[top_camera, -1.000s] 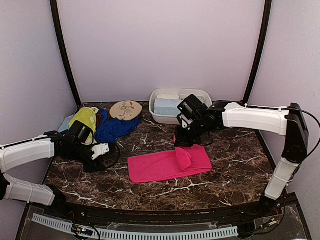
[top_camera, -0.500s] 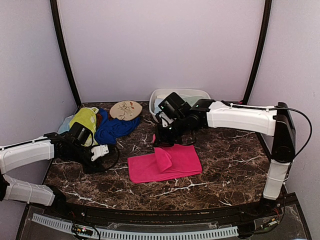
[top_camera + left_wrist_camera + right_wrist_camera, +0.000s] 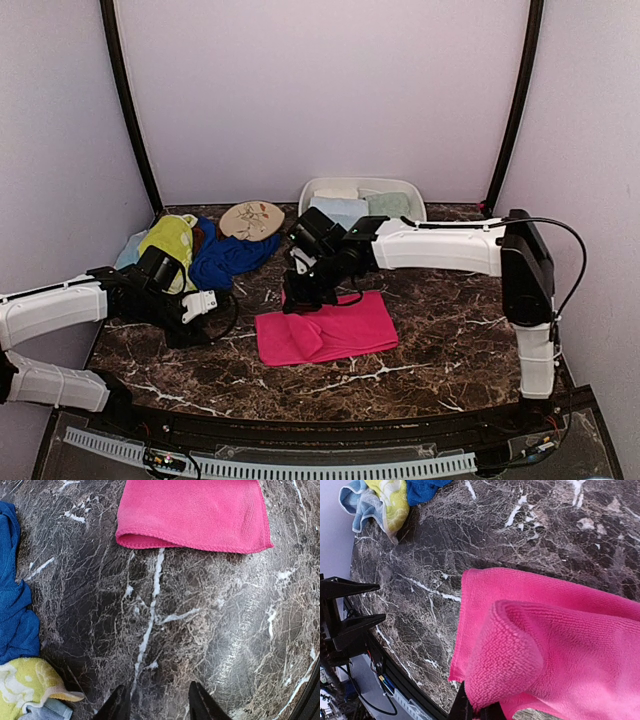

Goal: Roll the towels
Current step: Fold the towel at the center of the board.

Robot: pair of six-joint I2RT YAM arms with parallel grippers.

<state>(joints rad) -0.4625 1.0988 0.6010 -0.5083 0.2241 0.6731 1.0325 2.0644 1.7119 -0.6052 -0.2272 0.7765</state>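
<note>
A hot pink towel [image 3: 330,328] lies on the dark marble table, partly folded over itself toward the left. My right gripper [image 3: 297,300] is shut on its lifted edge; in the right wrist view the pink fold [image 3: 520,650] bulges up from the pinched jaws [image 3: 479,714]. My left gripper [image 3: 205,303] is open and empty, low over bare marble left of the pink towel, whose near edge shows in the left wrist view [image 3: 195,515]. A heap of towels at the back left holds a yellow-green one [image 3: 170,240], a royal blue one [image 3: 228,258] and a pale blue one [image 3: 130,247].
A white plastic basin [image 3: 410,188] at the back holds rolled pale towels. An oval beige floral disc [image 3: 251,220] lies by the towel heap. The table's front edge [image 3: 300,420] curves close to the arms' bases.
My right gripper has moved left across the table, dragging the pink towel's right edge over itself, so the towel is now folded shorter. The left arm has stayed still.
</note>
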